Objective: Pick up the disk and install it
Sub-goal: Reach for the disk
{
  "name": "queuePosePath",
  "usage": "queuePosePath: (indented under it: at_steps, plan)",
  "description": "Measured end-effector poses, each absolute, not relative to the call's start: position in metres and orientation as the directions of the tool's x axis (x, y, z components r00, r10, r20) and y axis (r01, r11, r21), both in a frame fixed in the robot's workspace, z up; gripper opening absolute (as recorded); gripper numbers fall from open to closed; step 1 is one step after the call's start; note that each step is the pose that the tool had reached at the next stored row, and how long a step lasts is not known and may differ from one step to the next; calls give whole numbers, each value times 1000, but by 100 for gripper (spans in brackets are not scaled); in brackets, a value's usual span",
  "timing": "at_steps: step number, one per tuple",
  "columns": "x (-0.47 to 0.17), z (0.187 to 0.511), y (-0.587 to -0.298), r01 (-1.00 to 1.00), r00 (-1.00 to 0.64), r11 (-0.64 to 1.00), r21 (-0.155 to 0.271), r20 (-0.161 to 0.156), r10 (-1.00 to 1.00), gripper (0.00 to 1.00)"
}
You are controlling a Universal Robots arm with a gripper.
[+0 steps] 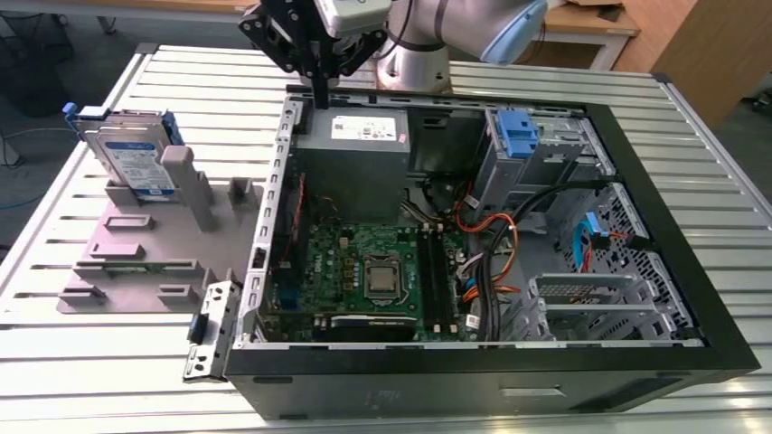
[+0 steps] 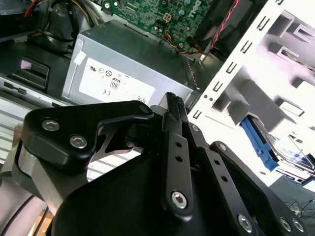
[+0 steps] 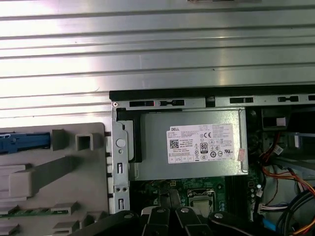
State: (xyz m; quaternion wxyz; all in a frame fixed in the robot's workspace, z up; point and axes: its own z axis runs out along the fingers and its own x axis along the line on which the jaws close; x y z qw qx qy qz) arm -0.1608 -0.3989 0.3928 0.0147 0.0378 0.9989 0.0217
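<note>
Silver disk [image 1: 130, 154], blue-railed, standing on edge in grey holder [image 1: 136, 240] just outside open case [image 1: 483, 380], on the exterior view's left. Black gripper [image 1: 321, 90] hanging over case's far edge above power supply [image 1: 356, 158], fingers pressed together, gripping nothing, well apart from disk.

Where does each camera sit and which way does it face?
Exterior view: off the arm, looking down into the case, disk at the exterior view's left; arm and gripper at its far side.
First wrist view: on the arm, looking straight down on the power supply; gripper shows.
Second wrist view: on the arm, looking past the gripper at the power supply.
All three share gripper and power supply.
</note>
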Motion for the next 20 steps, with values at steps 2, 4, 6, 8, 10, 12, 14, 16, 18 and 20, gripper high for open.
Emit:
queuePosePath:
  at_steps: [2,4,6,8,10,12,14,16,18,20]
  plan:
    - [-161,393,-399,75,-997,996,45,-28,76,11]
    - [-161,393,-399,75,-997,996,45,-28,76,11]
    - [-161,393,-399,75,-997,996,45,-28,76,11]
    - [-161,393,-399,75,-997,996,45,-28,76,11]
    - [-161,393,-399,75,-997,996,45,-28,76,11]
    - [-161,393,-399,75,-997,996,45,-28,76,11]
    - [-162,393,-399,75,-997,996,45,-28,76,11]
    - [-164,393,-399,75,-997,996,45,-28,76,11]
    - [-167,393,-399,75,-997,996,45,-28,76,11]
    - [-172,393,-399,75,-997,996,45,-28,76,11]
